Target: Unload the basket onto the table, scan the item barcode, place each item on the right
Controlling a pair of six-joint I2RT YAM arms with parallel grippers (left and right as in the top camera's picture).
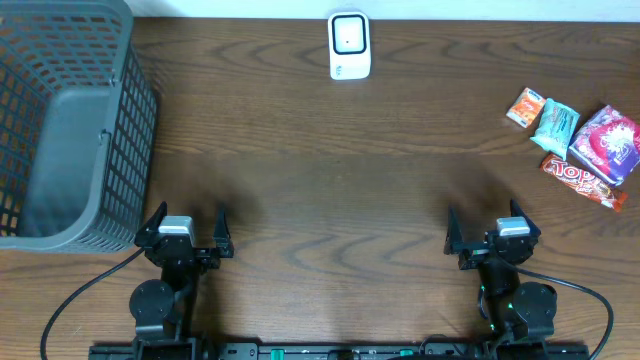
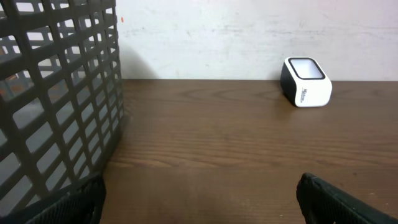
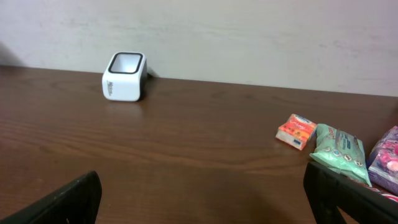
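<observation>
While a grey mesh basket (image 1: 60, 130) fills the left end of the worktop (image 1: 320, 170), the left jaws stand spread beside it, holding nothing. A white scanner (image 1: 349, 46) sits at the far edge, centre. The right jaws are likewise spread. Four snack packets (image 1: 600, 140), one seemingly a chocolate bar, cluster far right, untouched.

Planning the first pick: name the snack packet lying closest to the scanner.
The orange packet: leftmost; the green packet, purple packet and red bar lie farther right.

White scanner (image 1: 349, 45) stands far centre; snack packets (image 1: 605, 143) lie right.
</observation>
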